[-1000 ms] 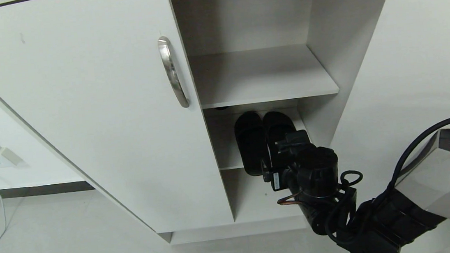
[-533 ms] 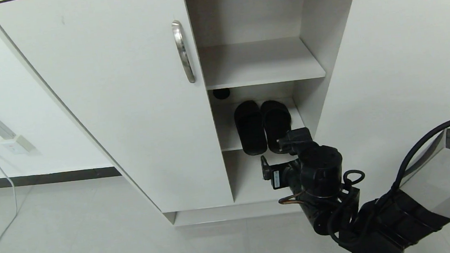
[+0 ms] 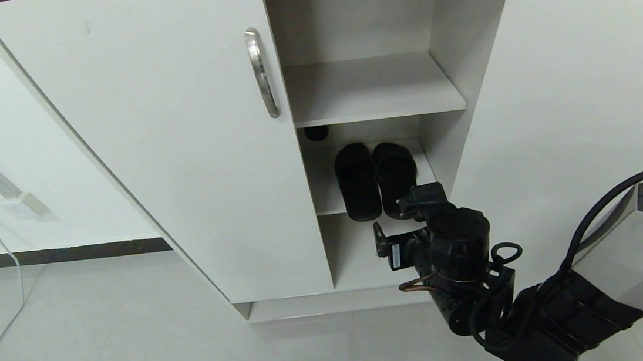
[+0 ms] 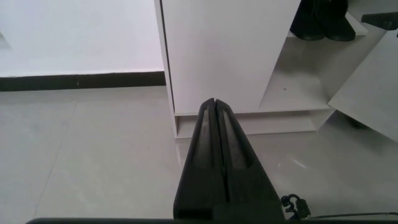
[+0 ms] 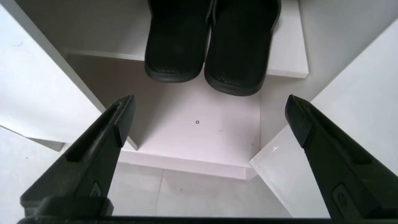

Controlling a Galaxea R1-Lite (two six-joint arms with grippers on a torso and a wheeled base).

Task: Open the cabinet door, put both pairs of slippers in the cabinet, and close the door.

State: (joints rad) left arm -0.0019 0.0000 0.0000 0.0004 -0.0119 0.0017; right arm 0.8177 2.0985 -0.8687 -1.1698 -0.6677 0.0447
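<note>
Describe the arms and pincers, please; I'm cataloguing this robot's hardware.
Right arm: black, with a drum-shaped wrist joint, looped black cables and a thin copper-coloured wire. Right pincer: two long, tapering black fingers. Left pincer: two flat, narrow black fingers.

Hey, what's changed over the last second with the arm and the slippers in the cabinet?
The head camera shifted, so the whole cabinet sits differently in view. Measured against the slippers, the right gripper has drawn back slightly, from over their heels to just in front of them, open and empty. The slippers stayed side by side on the shelf, and the right door stayed open.
</note>
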